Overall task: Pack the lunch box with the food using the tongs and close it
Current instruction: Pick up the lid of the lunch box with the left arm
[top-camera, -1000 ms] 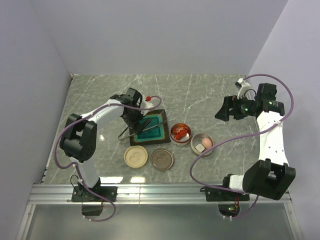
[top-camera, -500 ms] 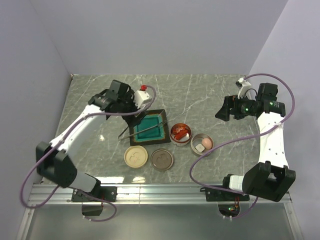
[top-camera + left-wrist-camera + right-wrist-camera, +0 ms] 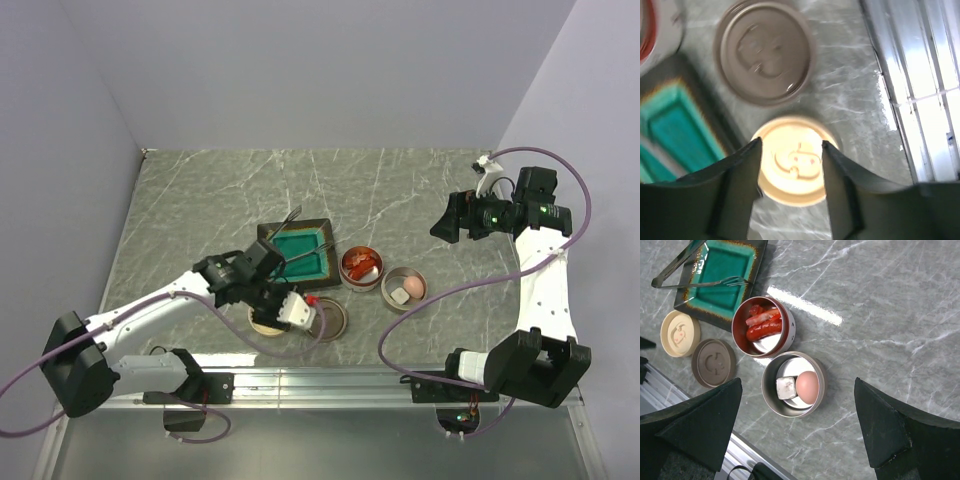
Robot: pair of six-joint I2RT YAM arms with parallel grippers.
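One grey marbled tabletop (image 3: 400,190); perhaps lilac walls (image 3: 320,70)

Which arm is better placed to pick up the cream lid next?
Left, likely. The left pincer hangs directly over the cream lid, jaws straddling it; the right pincer is open but off to the right, far from it.

The table (image 3: 865,300) is carrying a tray (image 3: 759,262), a red tin (image 3: 790,332) and a steel tin (image 3: 771,401) sitting beside it, and a cream lid (image 3: 680,333) and a brown lid (image 3: 713,363) lying near its front edge.
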